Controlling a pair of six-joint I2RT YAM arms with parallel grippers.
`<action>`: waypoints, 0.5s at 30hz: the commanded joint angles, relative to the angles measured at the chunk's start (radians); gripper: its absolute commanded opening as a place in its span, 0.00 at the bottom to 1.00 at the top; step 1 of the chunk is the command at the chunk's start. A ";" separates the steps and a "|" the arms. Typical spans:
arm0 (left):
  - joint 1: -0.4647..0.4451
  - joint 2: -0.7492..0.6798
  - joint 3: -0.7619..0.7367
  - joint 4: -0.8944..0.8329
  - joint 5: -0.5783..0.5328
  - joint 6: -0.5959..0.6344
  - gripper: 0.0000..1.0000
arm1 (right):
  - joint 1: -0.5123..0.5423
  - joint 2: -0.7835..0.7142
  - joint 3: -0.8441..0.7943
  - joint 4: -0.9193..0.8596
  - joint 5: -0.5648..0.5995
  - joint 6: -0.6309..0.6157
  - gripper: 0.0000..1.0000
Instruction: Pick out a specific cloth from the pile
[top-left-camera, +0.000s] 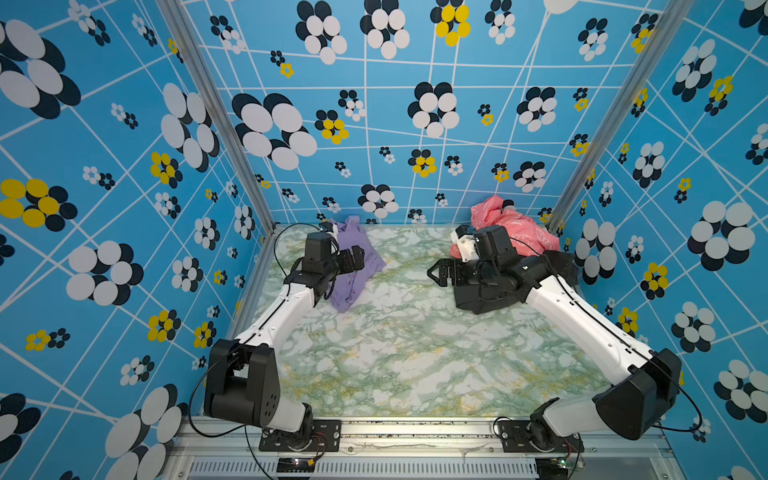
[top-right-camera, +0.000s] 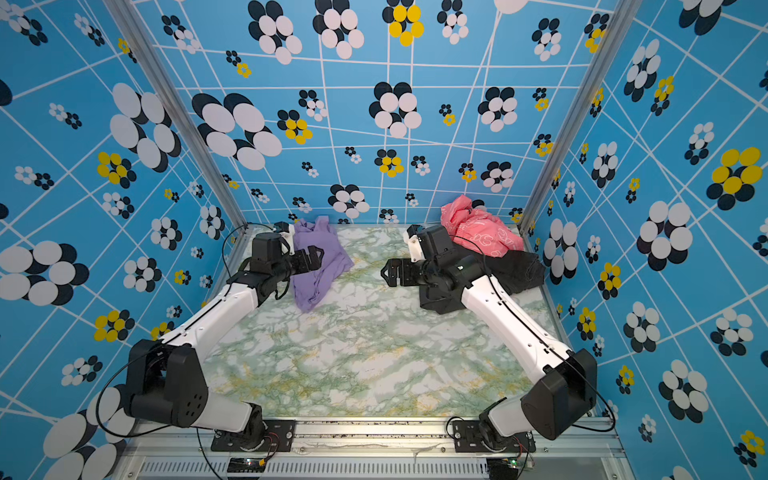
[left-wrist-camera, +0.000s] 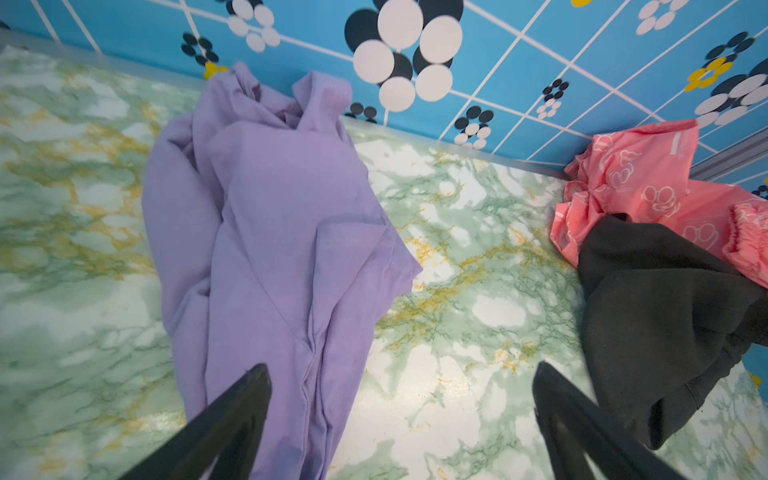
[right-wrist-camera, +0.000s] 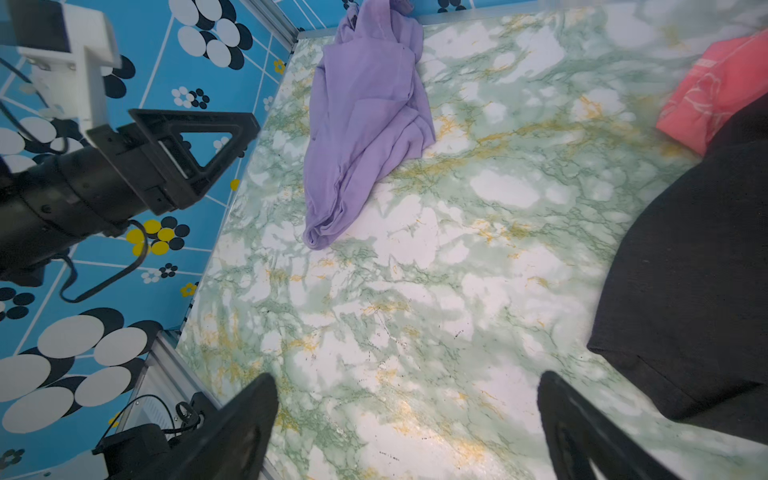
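The lavender cloth (top-left-camera: 353, 286) (top-right-camera: 320, 286) lies crumpled by itself at the table's far left, its upper end against the back wall. It is apart from the pile (top-left-camera: 540, 249) at the far right. That pile holds a pink cloth (top-left-camera: 519, 232) (left-wrist-camera: 636, 178) with white outline prints and a black cloth (top-right-camera: 519, 270) (left-wrist-camera: 665, 311). My left gripper (top-left-camera: 357, 255) (left-wrist-camera: 399, 370) hovers open over the lavender cloth (left-wrist-camera: 270, 228), holding nothing. Open and empty, my right gripper (top-left-camera: 436, 272) (right-wrist-camera: 407, 378) is over bare table, beside the black cloth (right-wrist-camera: 698, 270).
The green marbled table (top-left-camera: 415, 353) is boxed in by blue flowered walls on three sides, with aluminium posts (top-left-camera: 216, 112) in the back corners. A metal rail (top-left-camera: 415, 428) with both arm bases runs along the front edge. The right arm reaches over the black cloth.
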 joint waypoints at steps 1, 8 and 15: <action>-0.010 -0.084 -0.032 0.108 -0.042 0.095 0.99 | -0.007 -0.071 -0.035 0.035 0.087 -0.034 0.99; -0.010 -0.251 -0.116 0.145 -0.130 0.179 0.99 | -0.007 -0.266 -0.202 0.154 0.287 -0.064 0.99; 0.002 -0.377 -0.260 0.156 -0.201 0.189 0.99 | -0.008 -0.466 -0.434 0.283 0.550 -0.137 0.99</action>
